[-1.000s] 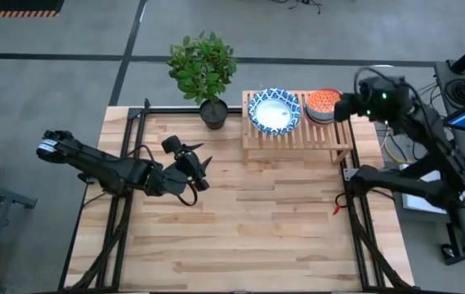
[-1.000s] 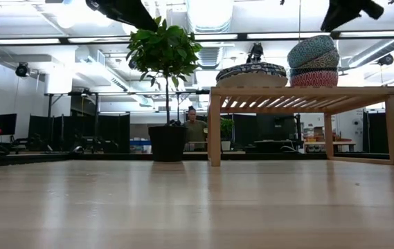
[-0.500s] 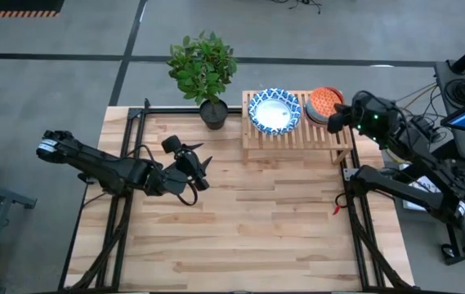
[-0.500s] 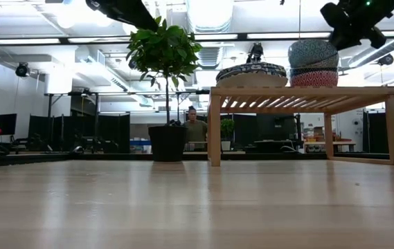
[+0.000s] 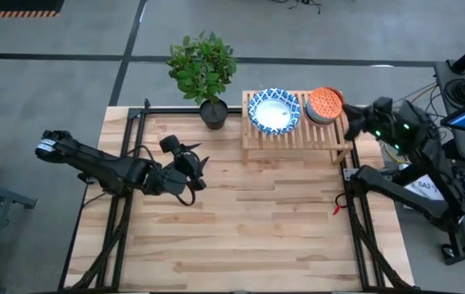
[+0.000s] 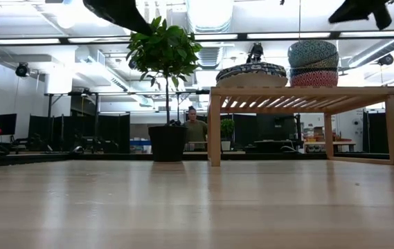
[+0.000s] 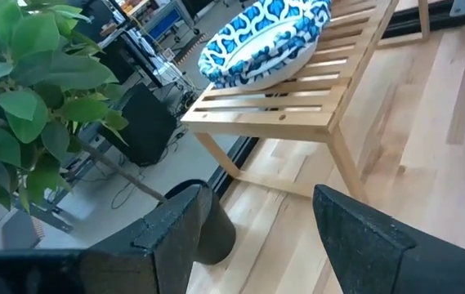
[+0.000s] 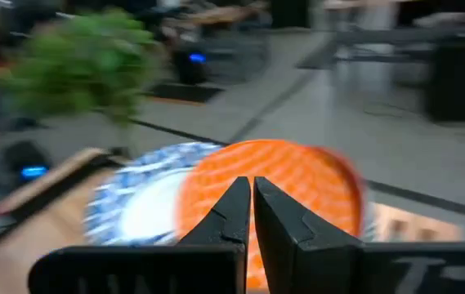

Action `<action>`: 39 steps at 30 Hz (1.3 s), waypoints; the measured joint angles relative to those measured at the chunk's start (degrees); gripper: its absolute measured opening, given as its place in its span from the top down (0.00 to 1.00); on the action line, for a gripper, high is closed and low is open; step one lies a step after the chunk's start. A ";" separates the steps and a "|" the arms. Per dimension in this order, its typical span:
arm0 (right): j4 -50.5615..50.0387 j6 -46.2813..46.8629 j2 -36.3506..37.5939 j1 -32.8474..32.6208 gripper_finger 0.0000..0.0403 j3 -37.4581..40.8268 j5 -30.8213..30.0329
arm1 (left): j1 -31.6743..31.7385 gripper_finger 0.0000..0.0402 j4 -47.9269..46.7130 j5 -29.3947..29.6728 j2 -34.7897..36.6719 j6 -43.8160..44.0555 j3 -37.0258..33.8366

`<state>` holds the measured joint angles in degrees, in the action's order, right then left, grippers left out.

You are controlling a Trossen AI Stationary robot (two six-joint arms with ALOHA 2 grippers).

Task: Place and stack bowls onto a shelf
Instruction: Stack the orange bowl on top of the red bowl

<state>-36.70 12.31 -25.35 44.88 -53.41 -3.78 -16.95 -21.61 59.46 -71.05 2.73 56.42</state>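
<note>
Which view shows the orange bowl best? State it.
The high view: the orange bowl shows whole atop its stack on the shelf. Right wrist view blurs it behind the shut pincer; low view shows the stack side-on; left wrist view misses it.

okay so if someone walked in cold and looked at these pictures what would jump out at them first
Probably the orange bowl topping a stack of small bowls at the right end of the wooden shelf, beside the blue-and-white bowl on its left half. Next, the leafy potted plant at the table's back edge, left of the shelf. The right gripper hangs shut just right of the stack, holding nothing.
</note>
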 joint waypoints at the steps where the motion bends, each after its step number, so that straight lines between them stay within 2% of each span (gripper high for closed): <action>1: -0.11 0.12 0.43 0.00 0.98 0.54 2.59 | 0.00 0.46 0.03 0.00 0.17 0.02 0.00; 5: 4.18 2.18 0.77 -0.02 0.98 3.58 13.71 | 0.17 0.47 1.20 0.01 0.65 0.11 0.00; 10: 12.91 4.23 -1.66 0.00 0.98 9.26 19.22 | 0.24 0.49 3.91 -0.01 0.70 -1.40 0.00; 19: 13.48 3.14 -6.32 -0.02 0.98 10.71 18.47 | 0.26 0.52 4.05 -0.02 0.70 -1.56 0.00; 25: 12.97 2.83 -6.35 -0.04 0.98 10.83 13.73 | 0.26 0.52 4.03 -0.02 0.70 -1.56 0.00; 30: 12.81 2.82 -6.33 -0.02 0.98 10.91 12.22 | 0.26 0.52 4.03 -0.02 0.70 -1.58 0.00; 35: 7.59 3.39 -6.33 -0.01 0.98 10.93 7.98 | 0.26 0.52 3.98 -0.02 0.68 -1.58 0.00; 39: 6.56 3.44 -6.23 0.00 0.98 10.94 8.17 | 0.26 0.52 3.99 -0.02 0.68 -1.58 0.00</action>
<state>-30.14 15.75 -31.59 44.88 -42.47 4.39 -16.69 -17.62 59.44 -70.37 1.15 56.42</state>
